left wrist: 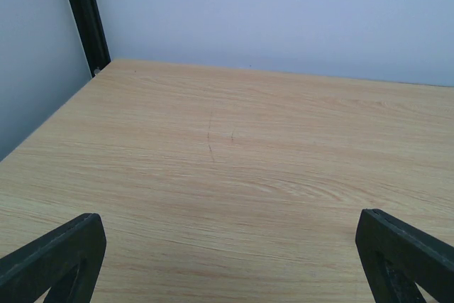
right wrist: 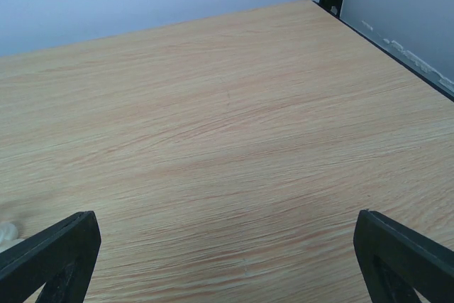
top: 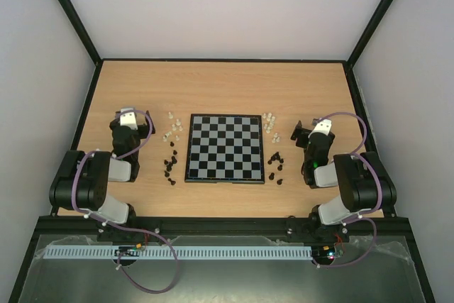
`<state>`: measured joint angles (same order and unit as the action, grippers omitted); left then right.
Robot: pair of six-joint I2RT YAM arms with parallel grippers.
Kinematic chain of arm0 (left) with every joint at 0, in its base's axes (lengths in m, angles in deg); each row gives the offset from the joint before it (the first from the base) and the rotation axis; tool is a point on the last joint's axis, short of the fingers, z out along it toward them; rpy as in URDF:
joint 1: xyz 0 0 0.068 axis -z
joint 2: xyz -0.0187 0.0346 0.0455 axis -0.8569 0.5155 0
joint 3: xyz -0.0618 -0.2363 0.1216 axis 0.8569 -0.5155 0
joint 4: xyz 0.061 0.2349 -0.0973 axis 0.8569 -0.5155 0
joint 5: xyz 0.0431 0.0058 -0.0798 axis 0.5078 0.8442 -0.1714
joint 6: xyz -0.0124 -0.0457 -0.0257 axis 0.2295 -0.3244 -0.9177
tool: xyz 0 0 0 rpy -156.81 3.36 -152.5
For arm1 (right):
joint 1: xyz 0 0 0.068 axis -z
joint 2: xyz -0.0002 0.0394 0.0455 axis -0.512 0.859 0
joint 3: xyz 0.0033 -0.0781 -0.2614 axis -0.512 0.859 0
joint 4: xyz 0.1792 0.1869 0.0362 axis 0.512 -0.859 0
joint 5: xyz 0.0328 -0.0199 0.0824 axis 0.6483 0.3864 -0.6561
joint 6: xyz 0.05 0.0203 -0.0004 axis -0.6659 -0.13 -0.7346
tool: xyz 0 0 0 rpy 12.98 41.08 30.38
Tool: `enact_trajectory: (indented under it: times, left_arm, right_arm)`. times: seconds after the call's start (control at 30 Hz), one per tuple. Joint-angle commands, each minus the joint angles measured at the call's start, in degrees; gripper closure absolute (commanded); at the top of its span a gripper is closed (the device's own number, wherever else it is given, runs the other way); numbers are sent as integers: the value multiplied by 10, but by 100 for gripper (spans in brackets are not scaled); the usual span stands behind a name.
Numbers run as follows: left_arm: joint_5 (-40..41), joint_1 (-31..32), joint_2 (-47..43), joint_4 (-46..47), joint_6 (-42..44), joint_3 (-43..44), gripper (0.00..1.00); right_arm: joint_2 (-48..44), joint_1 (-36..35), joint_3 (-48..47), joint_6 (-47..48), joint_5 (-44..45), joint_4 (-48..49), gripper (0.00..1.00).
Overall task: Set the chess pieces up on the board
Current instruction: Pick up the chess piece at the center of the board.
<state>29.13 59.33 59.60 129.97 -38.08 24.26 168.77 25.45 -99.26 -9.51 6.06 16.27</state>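
Note:
The board (top: pixel 224 148) lies flat in the middle of the table, and I see no piece on its squares. Chess pieces stand in loose groups beside it. On its left are whitish pieces (top: pixel 172 127) and black pieces (top: pixel 170 164). On its right are whitish pieces (top: pixel 269 124) and black pieces (top: pixel 276 164). My left gripper (left wrist: pixel 230 260) hovers left of the left groups. It is open, with only bare wood between its fingers (left wrist: pixel 64 253). My right gripper (right wrist: pixel 227 260) sits right of the right groups, also open and holding nothing. One whitish piece (right wrist: pixel 6 232) peeks in at the left edge of the right wrist view.
The wooden table (top: pixel 227 83) is enclosed by pale walls with black corner posts (left wrist: pixel 84 12). The far half of the table beyond the board is bare wood. Both arm bases (top: pixel 113 211) stand at the near edge.

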Motion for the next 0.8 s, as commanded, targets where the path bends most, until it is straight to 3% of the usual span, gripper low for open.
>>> enact_trajectory:
  times: [0.0,0.47,0.53,0.63,0.67,0.77]
  left_arm:
    - [0,1,4,31,2,-4,0]
    - [1,2,2,33,3,-5,0]
    - [23,7,-19,-34,1,25,0]
    - [96,15,-42,-214,-43,110,0]
    - [100,15,-44,-263,-56,137,1]
    - [51,18,-59,-336,-48,176,0]
  right_arm:
    - [1,3,-10,-2,1,11,1]
    - [1,4,-9,-3,1,12,1]
    - [0,3,-8,-3,2,13,1]
    - [-29,4,-8,-21,40,-8,1]
    - [-44,4,-4,-15,33,-8,1]
    - [-124,3,-36,-15,26,-135,1]
